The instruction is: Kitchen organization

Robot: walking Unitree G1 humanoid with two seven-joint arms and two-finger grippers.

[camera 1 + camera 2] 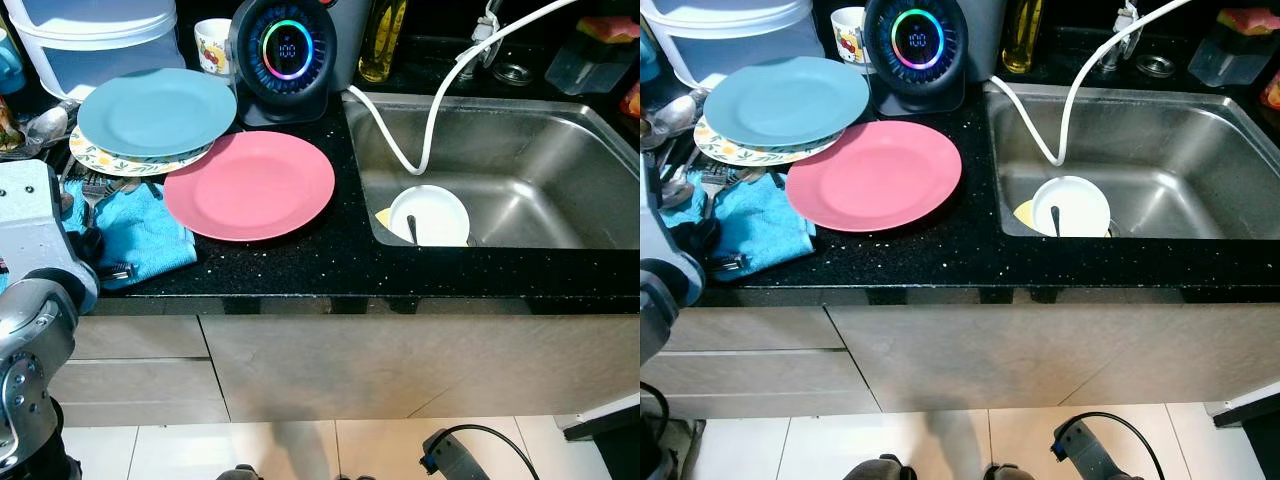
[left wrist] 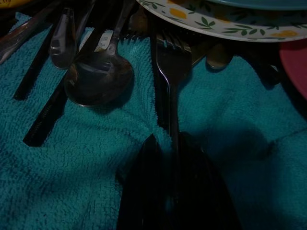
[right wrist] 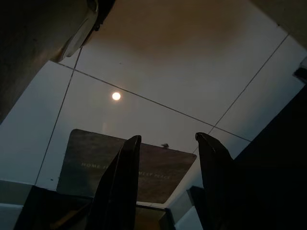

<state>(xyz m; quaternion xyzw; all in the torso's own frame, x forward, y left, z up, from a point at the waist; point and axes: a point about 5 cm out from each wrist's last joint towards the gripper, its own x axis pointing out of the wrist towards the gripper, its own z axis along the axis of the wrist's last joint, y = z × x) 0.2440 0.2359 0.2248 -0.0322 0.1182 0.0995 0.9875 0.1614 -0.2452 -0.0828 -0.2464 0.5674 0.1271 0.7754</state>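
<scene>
On the black counter lies a teal towel [image 1: 150, 235] with cutlery on it: a fork [image 2: 170, 62], a large spoon [image 2: 98, 79] and several dark-handled pieces. My left gripper [image 2: 171, 140] rests low on the towel, its two black fingers shut on the fork's handle; in the left eye view it sits at the counter's left front [image 1: 110, 270]. A pink plate [image 1: 250, 185] lies next to the towel. Behind it a blue plate [image 1: 157, 110] is stacked on a floral plate [image 1: 130, 163]. My right gripper [image 3: 168, 139] hangs open over the floor.
A steel sink [image 1: 560, 130] at the right holds a white bowl [image 1: 430, 215] with a utensil in it; a white hose [image 1: 400, 155] hangs into it. At the back stand a device with a glowing ring [image 1: 287, 50], a mug [image 1: 212, 45], an oil bottle [image 1: 383, 40] and a white container [image 1: 90, 40].
</scene>
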